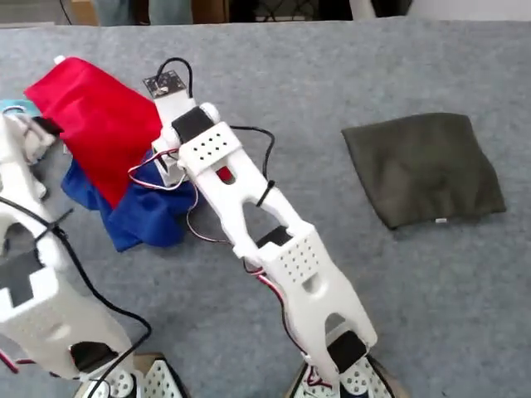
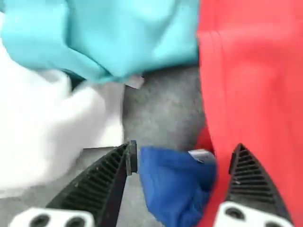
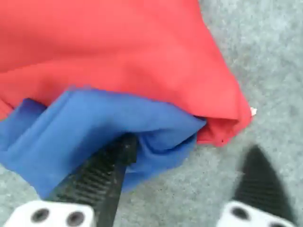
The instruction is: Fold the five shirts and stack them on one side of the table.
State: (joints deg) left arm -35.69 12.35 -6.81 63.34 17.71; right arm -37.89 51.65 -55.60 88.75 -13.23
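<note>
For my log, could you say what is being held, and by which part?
Nothing: the left gripper is open around a bunch of the blue shirt; the right gripper, open too.

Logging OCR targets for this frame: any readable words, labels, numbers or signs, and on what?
No text can be read.
White tag on the olive shirt: too small to read.
Small label at the teal shirt edge: blurred.
Circuit board on an arm: no legible print.

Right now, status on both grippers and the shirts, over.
Left gripper open, blue shirt between its jaws. Right gripper open at the blue shirt's edge. Red shirt over the blue; olive shirt folded, apart.
</note>
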